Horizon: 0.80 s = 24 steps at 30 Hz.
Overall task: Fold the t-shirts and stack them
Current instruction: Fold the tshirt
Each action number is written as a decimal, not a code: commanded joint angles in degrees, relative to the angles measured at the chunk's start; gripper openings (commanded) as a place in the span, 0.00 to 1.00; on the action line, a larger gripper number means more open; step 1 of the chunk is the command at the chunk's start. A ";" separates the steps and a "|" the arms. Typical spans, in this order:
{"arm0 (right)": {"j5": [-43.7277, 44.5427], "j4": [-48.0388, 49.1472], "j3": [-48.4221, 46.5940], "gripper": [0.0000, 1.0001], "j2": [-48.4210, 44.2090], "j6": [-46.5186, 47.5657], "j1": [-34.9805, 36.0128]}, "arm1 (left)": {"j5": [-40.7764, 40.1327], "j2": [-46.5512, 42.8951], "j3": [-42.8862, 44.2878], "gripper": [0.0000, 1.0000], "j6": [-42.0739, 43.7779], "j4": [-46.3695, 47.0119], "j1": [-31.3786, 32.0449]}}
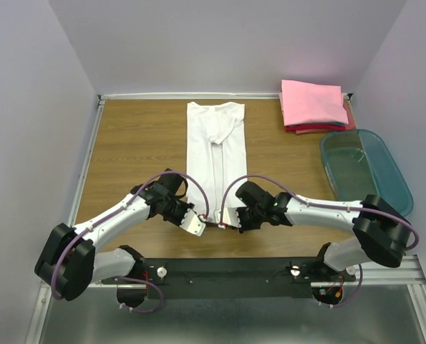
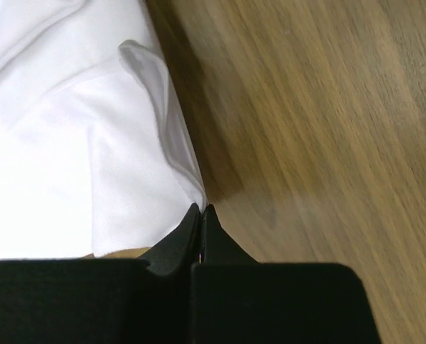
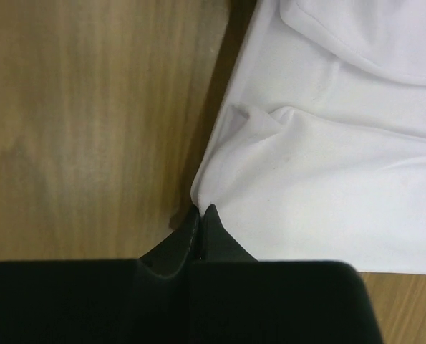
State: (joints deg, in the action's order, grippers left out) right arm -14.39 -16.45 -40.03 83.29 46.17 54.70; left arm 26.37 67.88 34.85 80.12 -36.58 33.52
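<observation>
A white t-shirt [image 1: 215, 147] lies as a long narrow strip down the middle of the table, sleeves folded in. My left gripper [image 1: 200, 221] is shut on its near left hem corner [image 2: 187, 179]. My right gripper [image 1: 229, 221] is shut on its near right hem corner [image 3: 220, 179]. Both corners are pinched at the fingertips, just above the wood. A stack of folded shirts [image 1: 314, 106], pink on top with red beneath, sits at the far right corner.
A teal plastic bin [image 1: 366, 168] stands at the right edge of the table. Bare wooden table [image 1: 134, 143] lies left of the shirt. Grey walls enclose the table on three sides.
</observation>
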 commanded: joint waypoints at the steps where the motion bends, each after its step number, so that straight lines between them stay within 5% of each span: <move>1: -0.82 -9.92 -1.27 0.01 -4.70 -5.47 1.55 | 3.16 -1.52 4.69 0.00 0.04 -7.10 -0.03; 24: -3.62 -19.67 -27.54 0.00 11.19 12.00 -18.83 | 3.78 17.71 28.24 0.00 5.57 -7.36 -11.71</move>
State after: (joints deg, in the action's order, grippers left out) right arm -16.67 -31.90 -63.70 91.96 53.69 38.22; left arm 30.24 82.61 59.02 83.40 -42.89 23.88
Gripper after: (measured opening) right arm 0.012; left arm 0.009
